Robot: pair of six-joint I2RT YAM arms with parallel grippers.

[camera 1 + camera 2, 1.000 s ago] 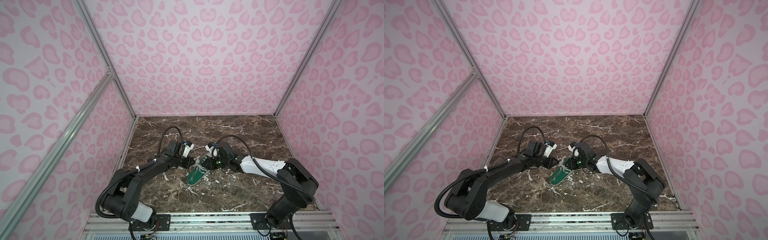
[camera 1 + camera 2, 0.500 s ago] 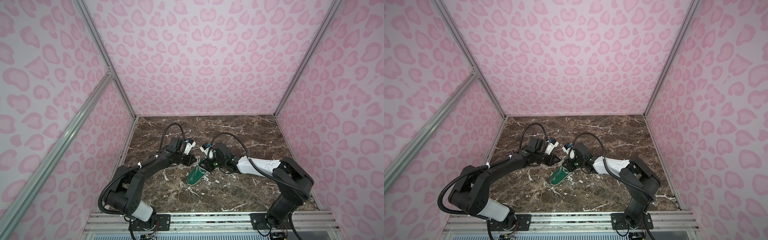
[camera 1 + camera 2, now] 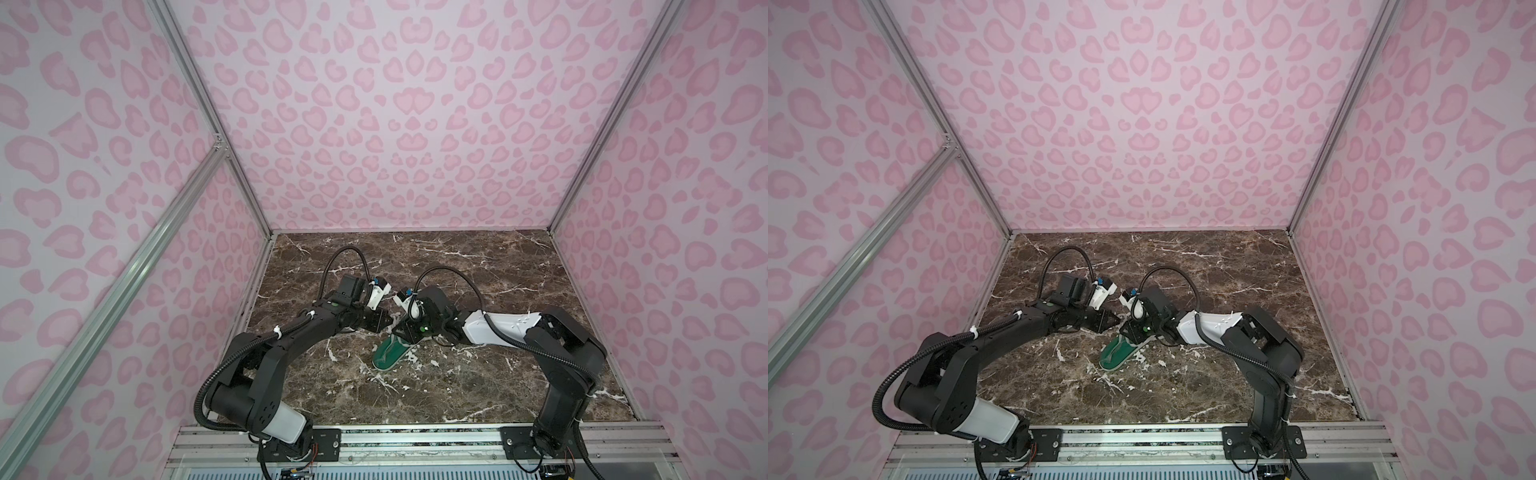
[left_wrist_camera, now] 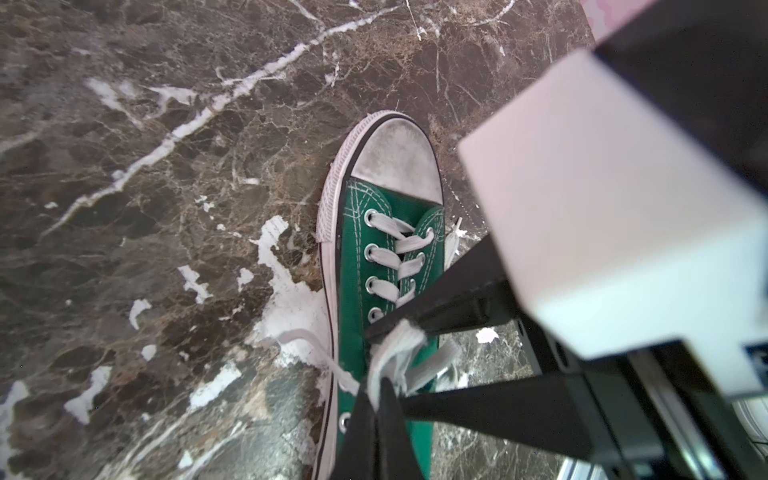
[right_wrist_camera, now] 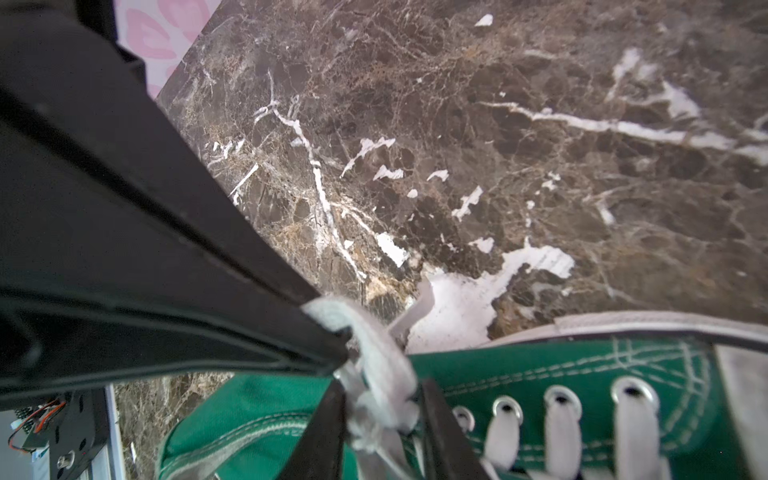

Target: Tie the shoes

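Note:
A green sneaker (image 3: 388, 357) (image 3: 1117, 355) with a white toe cap lies mid-table, toe toward the back. Both grippers meet over its tongue. My left gripper (image 4: 376, 395) (image 3: 387, 326) is shut, pinching a raised bunch of white lace (image 4: 399, 345). My right gripper (image 5: 382, 419) (image 3: 403, 332) comes in from the opposite side. Its two fingers (image 5: 440, 428) stand apart, straddling the same lace bunch (image 5: 374, 353) just beside the left tips. The lower eyelets stay laced. The heel shows in front of the arms.
A loose lace end (image 4: 299, 336) trails onto the brown marble table (image 3: 478, 374) beside the shoe. Pink patterned walls close in the left, right and back. A metal rail (image 3: 415, 440) with both arm bases runs along the front edge.
My right gripper has moved left over the shoe until it meets the left gripper's tips. The left gripper has kept its pinch on the lace and hardly shifted.

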